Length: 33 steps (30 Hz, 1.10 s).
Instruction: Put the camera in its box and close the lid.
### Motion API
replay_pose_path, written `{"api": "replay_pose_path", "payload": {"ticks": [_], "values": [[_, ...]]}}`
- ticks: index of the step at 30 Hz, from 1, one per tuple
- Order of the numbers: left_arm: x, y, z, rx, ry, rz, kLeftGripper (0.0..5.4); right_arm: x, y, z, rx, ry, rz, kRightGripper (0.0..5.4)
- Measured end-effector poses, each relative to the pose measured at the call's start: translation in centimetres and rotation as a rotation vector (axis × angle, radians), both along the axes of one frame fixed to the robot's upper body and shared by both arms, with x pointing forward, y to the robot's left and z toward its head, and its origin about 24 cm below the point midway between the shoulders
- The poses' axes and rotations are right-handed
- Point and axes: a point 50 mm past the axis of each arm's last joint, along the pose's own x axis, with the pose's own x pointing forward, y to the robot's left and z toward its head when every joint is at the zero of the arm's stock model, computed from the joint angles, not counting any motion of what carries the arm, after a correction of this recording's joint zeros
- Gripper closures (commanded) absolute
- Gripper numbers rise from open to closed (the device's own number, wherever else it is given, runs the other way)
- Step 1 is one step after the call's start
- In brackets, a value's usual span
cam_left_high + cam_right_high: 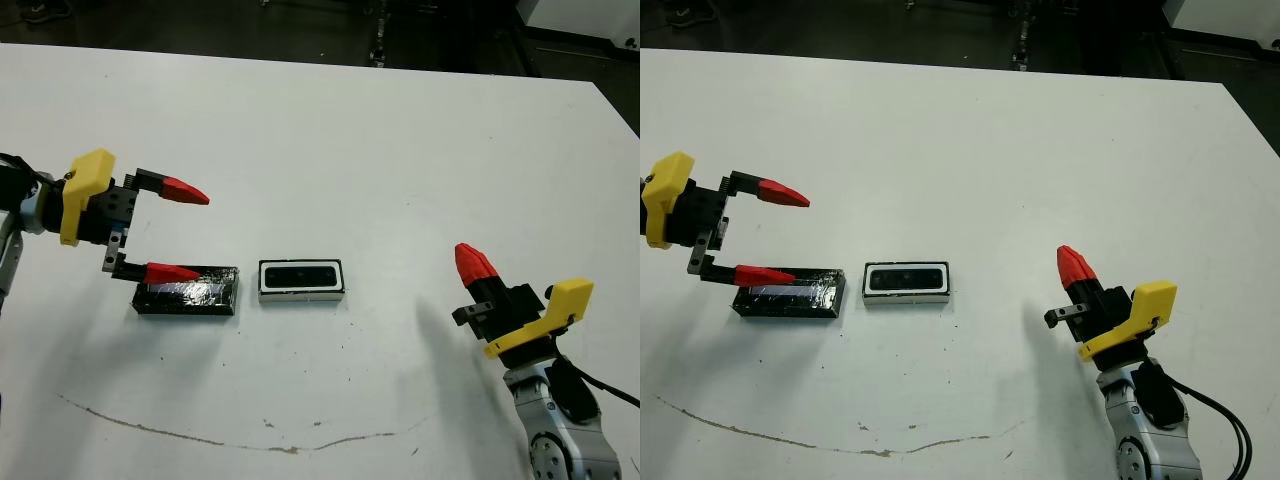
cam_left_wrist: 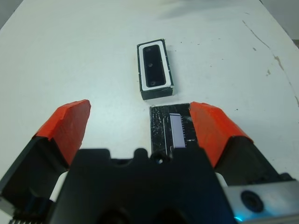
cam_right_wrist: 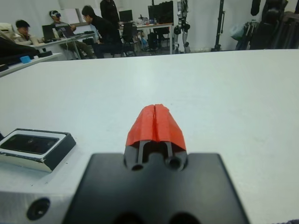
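Note:
The white-rimmed box (image 1: 301,293) sits mid-table with the glossy black camera (image 1: 301,275) lying inside it. Just to its left lies the black speckled lid (image 1: 187,292), flat on the table and apart from the box. My left gripper (image 1: 200,234) is open above the lid's left part, its lower finger over the lid's far edge. In the left wrist view one fingertip (image 2: 208,119) overlaps the lid (image 2: 170,128), with the box (image 2: 141,70) beyond. My right gripper (image 1: 470,262) is shut with nothing in it, off to the box's right.
A faint brown curved mark (image 1: 200,435) runs across the white table near its front edge. Beyond the table's far edge, several people (image 3: 100,25) sit at desks in the right wrist view.

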Motion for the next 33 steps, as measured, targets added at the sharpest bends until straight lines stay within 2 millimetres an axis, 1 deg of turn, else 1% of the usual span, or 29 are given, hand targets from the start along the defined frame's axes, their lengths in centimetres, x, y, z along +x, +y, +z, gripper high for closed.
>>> {"api": "replay_pose_path", "payload": {"ticks": [5,10,14,27,33], "values": [[-0.6,0.0,-0.9,0.000,-0.016,-0.029,0.00,0.0,0.0,0.0,-0.004,0.004,0.000,5.39],[-0.8,0.0,-1.6,-0.007,0.028,-0.025,0.00,0.0,0.0,0.1,-0.005,0.006,0.002,5.39],[-0.9,-0.1,-1.8,0.001,0.031,-0.029,0.00,0.0,0.0,0.1,-0.005,0.006,0.002,5.39],[-1.2,-0.6,-2.5,0.108,-0.001,-0.016,0.00,0.0,-0.1,0.2,-0.005,0.011,-0.010,5.39],[-1.2,-0.7,-2.9,0.141,0.018,-0.015,0.00,0.0,-0.1,0.2,-0.006,0.010,-0.011,5.39]]}}
